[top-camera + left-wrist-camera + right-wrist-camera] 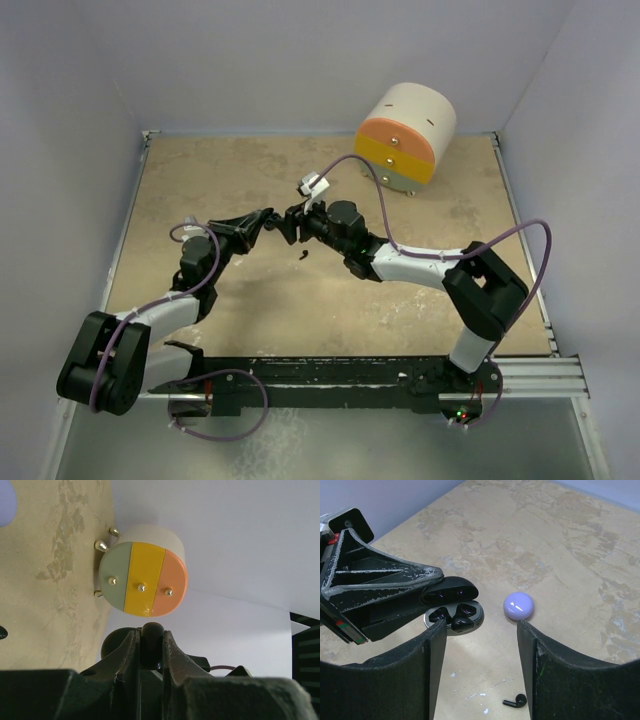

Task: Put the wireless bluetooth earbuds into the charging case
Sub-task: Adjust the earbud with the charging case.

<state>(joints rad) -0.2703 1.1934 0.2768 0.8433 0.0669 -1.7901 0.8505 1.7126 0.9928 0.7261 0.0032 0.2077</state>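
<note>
The beige counter (200, 180) carries a round drawer box (405, 135) at its far right corner, with green, yellow and orange fronts. Mid-counter, the two arms meet. The left tool (270, 219) is clamped on the black charging case (451, 592), whose lid stands open. The right tool (481, 626) has its jaws apart, one tip at the case's edge. A lavender puck (519, 605) lies just beside the case. A black earbud (462, 624) sits in the case; a second black earbud (514, 703) lies loose on the counter nearby.
</note>
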